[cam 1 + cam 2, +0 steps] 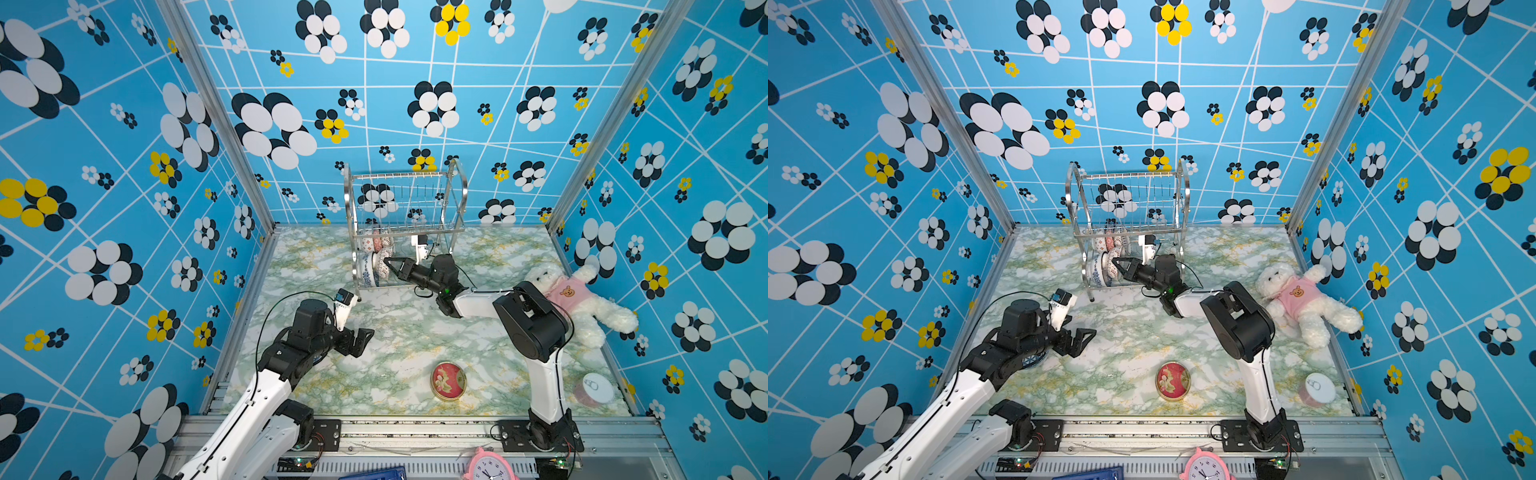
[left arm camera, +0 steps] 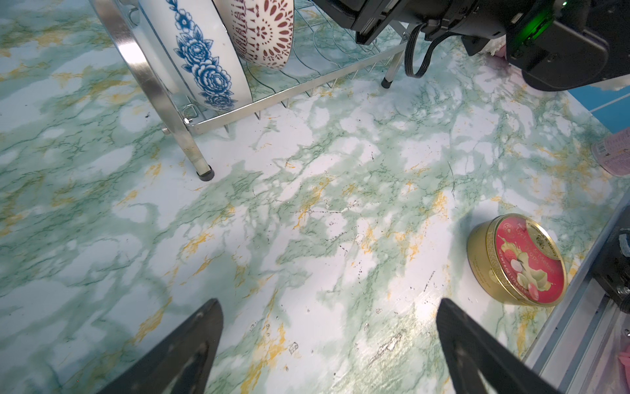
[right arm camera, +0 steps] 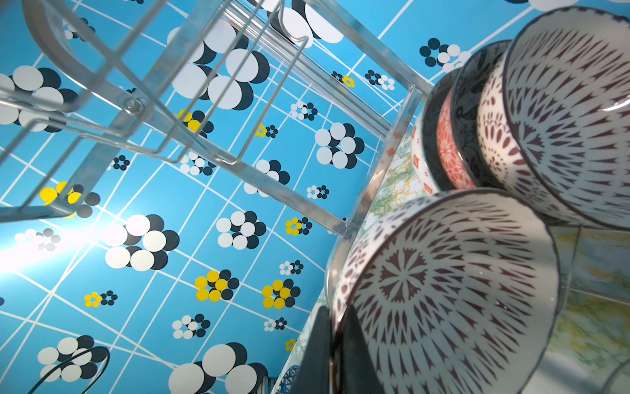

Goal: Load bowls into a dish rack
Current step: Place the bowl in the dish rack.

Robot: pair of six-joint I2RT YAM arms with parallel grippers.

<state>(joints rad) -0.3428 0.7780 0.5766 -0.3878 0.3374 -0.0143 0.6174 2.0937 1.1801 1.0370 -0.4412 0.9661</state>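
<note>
The steel dish rack point(image 1: 405, 216) point(image 1: 1129, 208) stands at the back of the table. Several patterned bowls point(image 1: 374, 253) point(image 1: 1104, 257) stand on edge in its lower tier. My right gripper point(image 1: 386, 262) point(image 1: 1115, 261) reaches into that tier. In the right wrist view this gripper point(image 3: 335, 317) is shut on the rim of a white bowl with dark red petals point(image 3: 443, 290), beside other racked bowls point(image 3: 572, 109). My left gripper point(image 1: 365, 336) point(image 1: 1086, 336) point(image 2: 329, 307) hangs open over bare table, empty. Its wrist view shows a blue-flowered bowl point(image 2: 204, 68) and a red-patterned bowl point(image 2: 266, 34) in the rack.
A flat red tin with a gold rim point(image 1: 449, 380) point(image 2: 525, 259) lies near the front. A white teddy bear in pink point(image 1: 577, 303) lies at the right wall. A pink can with a white lid point(image 1: 594, 388) stands front right. A pink clock point(image 1: 490, 465) sits below the table edge.
</note>
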